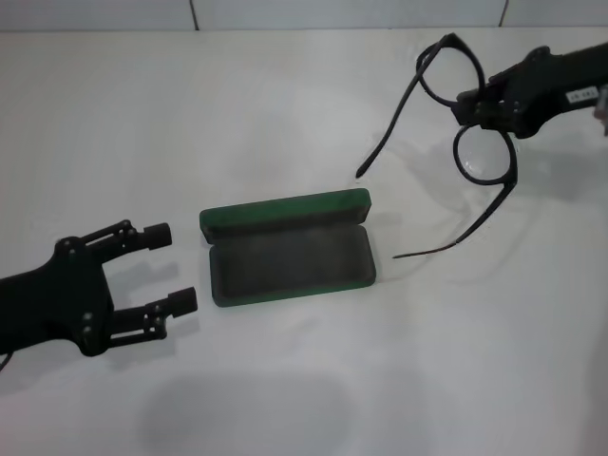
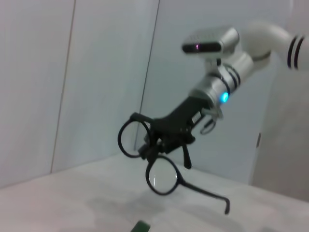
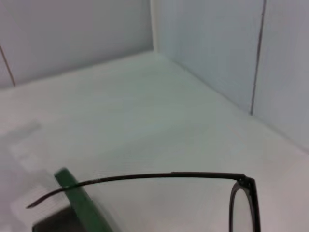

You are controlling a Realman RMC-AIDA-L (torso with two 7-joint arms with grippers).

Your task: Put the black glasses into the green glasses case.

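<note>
Head view: right gripper [image 1: 486, 112] clamps the black glasses [image 1: 454, 142] aloft at 2 o'clock of the open, empty green glasses case [image 1: 288, 249]; left gripper [image 1: 163, 268] moves, jaws apart.

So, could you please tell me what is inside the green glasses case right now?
Nothing: the open green glasses case shows only bare grey lining. The black glasses hang in the right pincer, above the table beside the case.

the right wrist view crops the black glasses [image 3: 241, 193] and green glasses case [image 3: 79, 203].
</note>
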